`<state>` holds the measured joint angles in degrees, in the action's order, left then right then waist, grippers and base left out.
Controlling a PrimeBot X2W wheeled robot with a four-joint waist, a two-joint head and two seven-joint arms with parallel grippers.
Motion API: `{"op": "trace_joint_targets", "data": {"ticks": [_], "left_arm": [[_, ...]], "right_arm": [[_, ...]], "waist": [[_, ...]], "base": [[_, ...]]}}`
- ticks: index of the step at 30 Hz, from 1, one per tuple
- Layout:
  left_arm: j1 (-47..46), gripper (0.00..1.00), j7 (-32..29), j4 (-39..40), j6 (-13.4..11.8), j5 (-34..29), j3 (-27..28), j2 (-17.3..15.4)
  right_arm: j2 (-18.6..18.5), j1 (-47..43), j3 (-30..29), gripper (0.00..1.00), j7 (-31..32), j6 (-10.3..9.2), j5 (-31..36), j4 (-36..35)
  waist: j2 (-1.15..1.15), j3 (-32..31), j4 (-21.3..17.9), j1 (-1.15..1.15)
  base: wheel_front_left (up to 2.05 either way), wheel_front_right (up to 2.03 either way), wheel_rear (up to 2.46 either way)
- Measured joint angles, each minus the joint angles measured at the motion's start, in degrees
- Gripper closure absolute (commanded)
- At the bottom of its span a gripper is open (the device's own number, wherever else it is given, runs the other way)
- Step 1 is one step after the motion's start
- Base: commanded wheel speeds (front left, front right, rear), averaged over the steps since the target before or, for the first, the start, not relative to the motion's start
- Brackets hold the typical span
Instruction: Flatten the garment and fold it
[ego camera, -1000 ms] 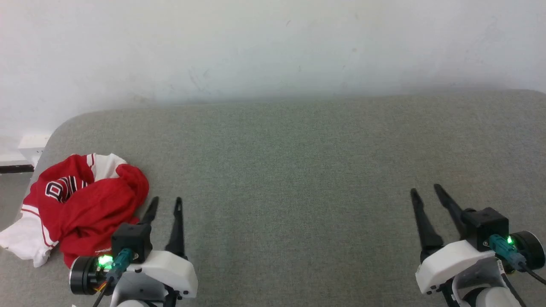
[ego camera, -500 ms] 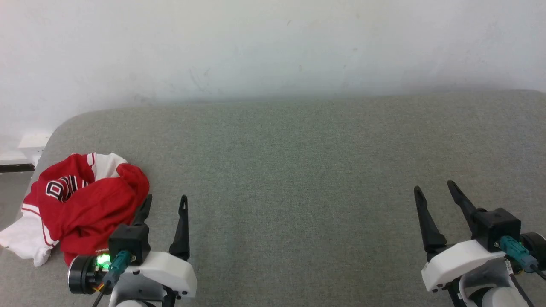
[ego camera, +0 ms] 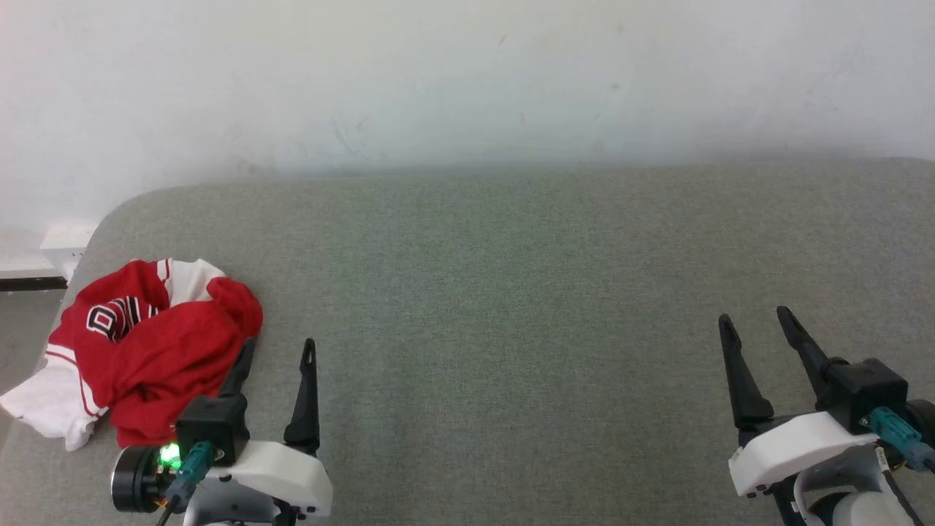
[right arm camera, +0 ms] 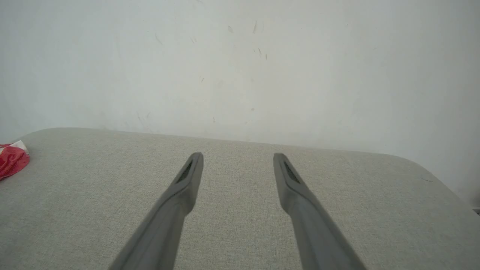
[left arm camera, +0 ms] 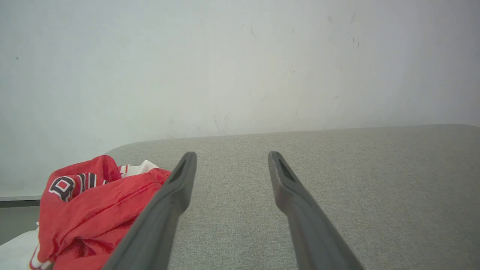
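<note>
A plain white wall [ego camera: 467, 88], lightly scuffed, stands behind a wide grey-green fabric-covered surface with rounded corners [ego camera: 511, 292], and everything here is placed against that surface.

At its left end, close to the rounded corner and nearer its front than its back, lies the garment [ego camera: 157, 343] – a red jersey-style T-shirt with white sleeves – bunched into a loose heap rather than spread flat. Black white-outlined lettering shows on a fold at the heap's far left side, a white sleeve with red stripes peeks out at the top, and another white sleeve trails off over the surface's left edge. In the left wrist view the garment [left arm camera: 93, 210] rises as a crumpled red mound to the left of the fingers; in the right wrist view only a red and white scrap of it [right arm camera: 11, 159] shows at the surface's far left end.

The left gripper [ego camera: 280, 342], two long dark fingers on a white body with a green light glowing at the wrist, hangs over the surface's front left part, its fingers spread wide with nothing between them. Its left finger overlaps the heap's right edge – whether it touches the cloth cannot be told.

The right gripper [ego camera: 753, 315] hangs over the surface's front right part, well apart from the garment, fingers likewise spread wide and holding nothing; only bare grey fabric lies beneath them
</note>
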<state>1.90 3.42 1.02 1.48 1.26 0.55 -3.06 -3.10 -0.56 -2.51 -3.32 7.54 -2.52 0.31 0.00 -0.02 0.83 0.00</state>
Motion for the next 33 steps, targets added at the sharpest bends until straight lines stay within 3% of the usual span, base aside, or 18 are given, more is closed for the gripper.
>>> {"op": "trace_joint_targets", "data": {"ticks": [15,33], "left_arm": [[1.12,0.00,1.69,0.96,0.08,1.02,0.86,0.00],[2.65,0.00,3.87,1.76,0.48,2.31,1.65,0.01]], "right_arm": [[0.01,-0.12,-0.33,0.00,-1.85,0.00,-0.65,-0.08],[0.02,-0.17,0.82,0.00,-3.94,0.00,-1.64,0.25]], "waist": [[0.00,-0.17,2.79,0.00],[0.01,-0.33,9.16,0.00]], "base": [[0.00,0.00,0.00],[0.00,0.00,0.00]]}}
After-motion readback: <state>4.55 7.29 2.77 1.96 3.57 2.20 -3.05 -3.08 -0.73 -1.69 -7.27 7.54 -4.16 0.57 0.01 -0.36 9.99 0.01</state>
